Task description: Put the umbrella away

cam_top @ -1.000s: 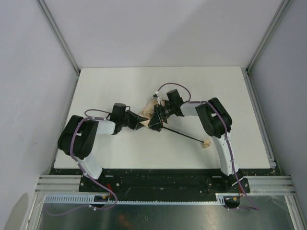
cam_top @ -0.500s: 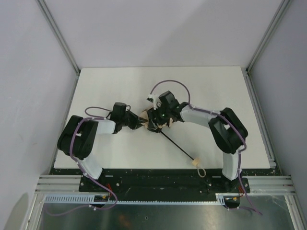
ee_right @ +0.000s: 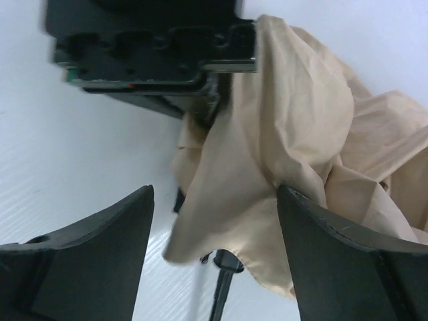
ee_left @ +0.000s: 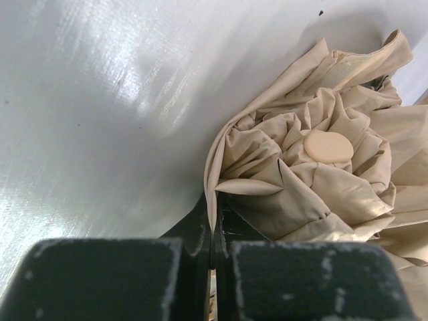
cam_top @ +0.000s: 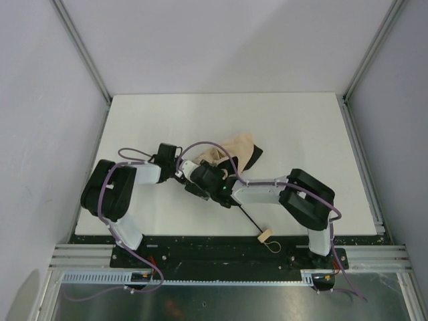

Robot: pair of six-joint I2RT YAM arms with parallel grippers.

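umbrella (cam_top: 237, 148): lying on table (cam_top: 301, 127), canopy loose and bunched mid-table
long axis: diagonal, from the canopy down along shaft (cam_top: 246, 217) to handle (cam_top: 265, 235) at the near edge
left gripper (ee_left: 212, 210): pinched tight on a fold of canopy fabric (tip cap just beyond)
right gripper (ee_right: 214, 194): jaws spread wide, fabric straight ahead between them, nothing held
nearer arm: both at the canopy end; the handle lies nearer the right arm's base

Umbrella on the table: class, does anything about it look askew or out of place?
Yes. The umbrella is not neatly folded: its canopy lies crumpled, one fold pinched in the left gripper, and its handle sits at the near edge of the table, wrist loop past it.
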